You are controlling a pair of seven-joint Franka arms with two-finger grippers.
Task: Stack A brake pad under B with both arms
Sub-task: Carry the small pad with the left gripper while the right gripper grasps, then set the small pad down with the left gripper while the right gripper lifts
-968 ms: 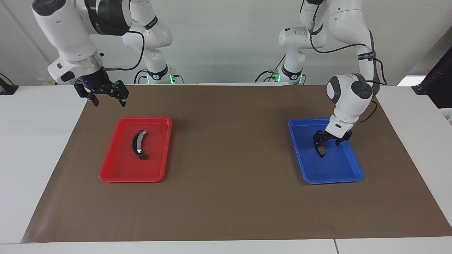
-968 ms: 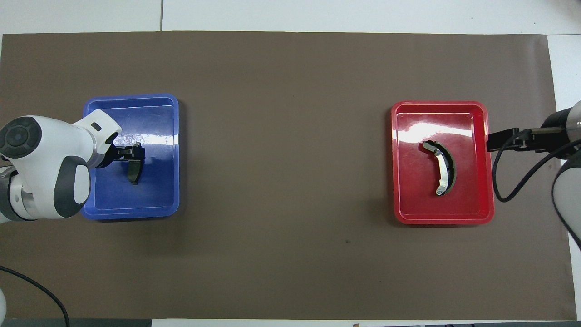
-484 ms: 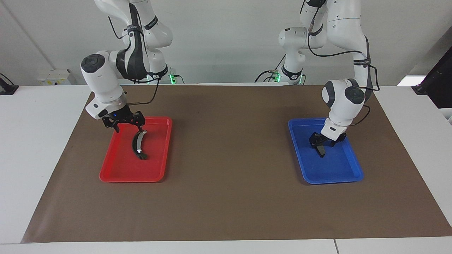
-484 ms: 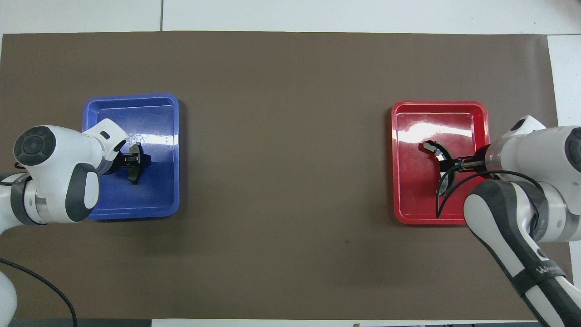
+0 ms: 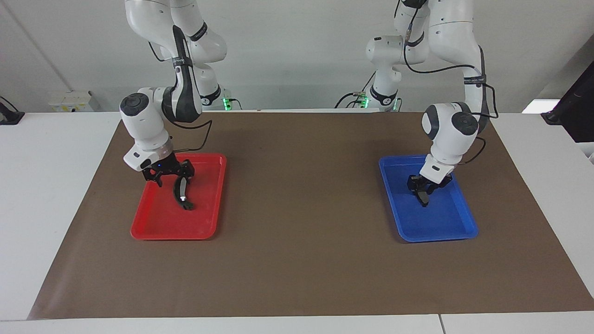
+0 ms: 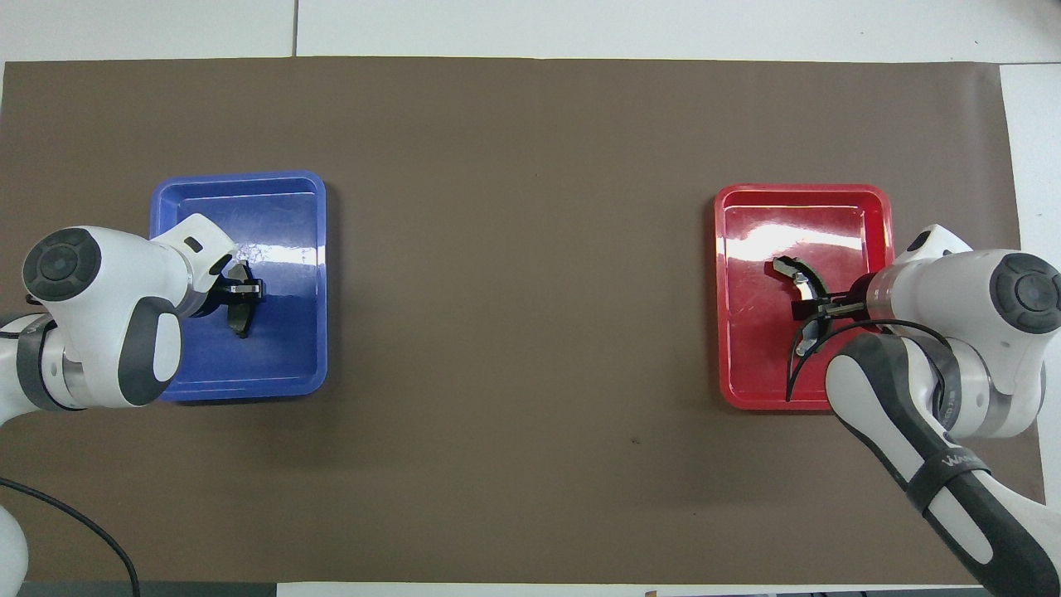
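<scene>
The A brake pad [image 5: 423, 199], small and dark grey, lies in the blue tray [image 5: 438, 235] toward the left arm's end. My left gripper [image 5: 422, 186] is down in that tray with its fingers closed on the pad's middle. Both also show in the overhead view: pad [image 6: 242, 321], gripper [image 6: 243, 290]. B [image 5: 184, 197], the long crescent with a silvery inner strip, lies in the red tray [image 5: 139, 232]. My right gripper [image 5: 174, 178] is open and low, straddling B's end nearer the robots; in the overhead view it [image 6: 816, 308] covers B's middle [image 6: 793, 274].
A brown mat [image 5: 297, 232] covers the table between the blue tray [image 6: 240, 178] and the red tray [image 6: 804, 189]. White table shows around the mat. A dark object stands at the table's edge by the left arm's end [image 5: 575, 111].
My right arm came down from above the table's edge into the red tray, over B. My left gripper's fingers narrowed from wide open onto the small pad.
</scene>
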